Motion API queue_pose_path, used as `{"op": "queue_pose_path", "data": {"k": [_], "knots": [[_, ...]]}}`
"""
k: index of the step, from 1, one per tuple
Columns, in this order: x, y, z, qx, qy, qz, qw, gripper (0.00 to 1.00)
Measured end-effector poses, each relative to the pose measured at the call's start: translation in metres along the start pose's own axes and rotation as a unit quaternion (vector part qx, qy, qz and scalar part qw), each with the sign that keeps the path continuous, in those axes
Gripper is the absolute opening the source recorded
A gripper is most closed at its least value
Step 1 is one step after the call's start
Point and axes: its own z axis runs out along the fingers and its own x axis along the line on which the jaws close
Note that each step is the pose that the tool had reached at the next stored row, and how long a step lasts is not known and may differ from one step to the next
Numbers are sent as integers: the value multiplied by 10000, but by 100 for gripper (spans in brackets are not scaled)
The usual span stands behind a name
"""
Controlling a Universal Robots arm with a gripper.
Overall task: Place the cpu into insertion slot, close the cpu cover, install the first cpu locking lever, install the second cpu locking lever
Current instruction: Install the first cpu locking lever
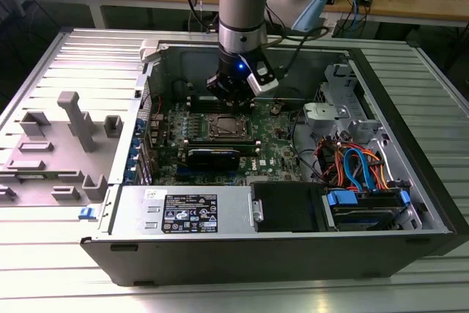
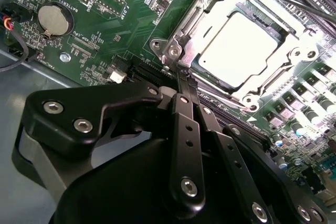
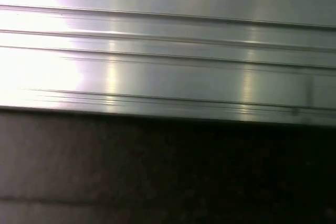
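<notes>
Green circuit board lies flat inside the open computer case, which rests on a ribbed metal bench. In the exterior view the arm reaches down into the case and the tool hangs just above the far edge of the insertion slot, a square socket with a silver rim in the middle of the board.

In the second wrist view the cpu sits in the insertion slot, its pale metal top glaring under the light. The cpu cover lies down around it, its window framing the chip. The tool has its two black fingers drawn close together, almost touching, their tips at the corner of the socket beside a thin metal lever; whether they grip that lever I cannot tell. A round coin battery sits on the board well apart from the socket.

The first wrist view shows ribbed silver metal above a dark surface.

Grey plastic fixtures stand on the bench toward the exterior view's left of the case.
</notes>
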Motion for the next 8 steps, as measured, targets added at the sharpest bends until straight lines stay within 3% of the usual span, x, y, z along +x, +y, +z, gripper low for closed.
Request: {"op": "queue_pose_path", "data": {"k": [8], "knots": [[-2, 1, -46, 4, 1, -1, 10000, 11]]}}
